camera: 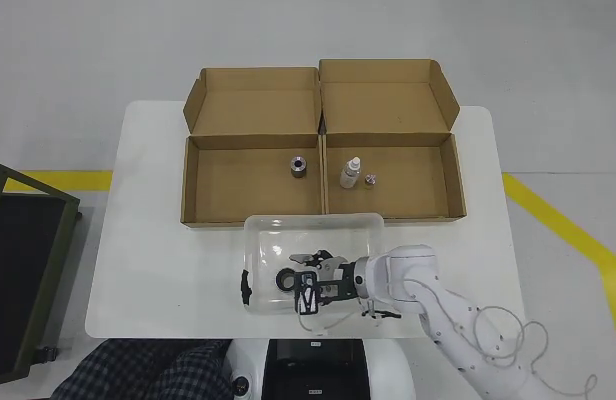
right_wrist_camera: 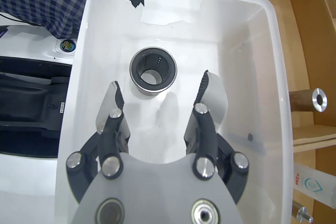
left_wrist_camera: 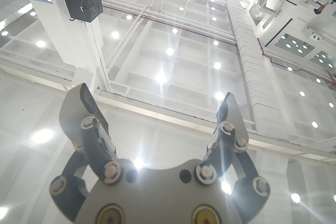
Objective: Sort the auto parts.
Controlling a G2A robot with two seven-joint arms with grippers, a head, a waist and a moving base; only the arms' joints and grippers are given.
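Even, bright overhead light falls on the white bench (camera: pixel 148 260) in the top view, with soft, faint shadows inside the 2 brown cardboard boxes (camera: pixel 238 185). The left wrist view looks into round ceiling lamps (left_wrist_camera: pixel 170 51); star-shaped flare and haze wash it out. In the right wrist view the white plastic tub (right_wrist_camera: pixel 277 57) gleams, straight edges bowing toward the frame's borders.

The right arm (camera: pixel 428 290) comes into the top view from 5 o'clock and bends toward 9 o'clock. It ends low in the right hand (camera: pixel 306 283), whose fingers (right_wrist_camera: pixel 118 93) are spread wide apart and grip nothing. The left hand (left_wrist_camera: pixel 155 89) slants upward, its two fingers likewise parted wide and gripping nothing.
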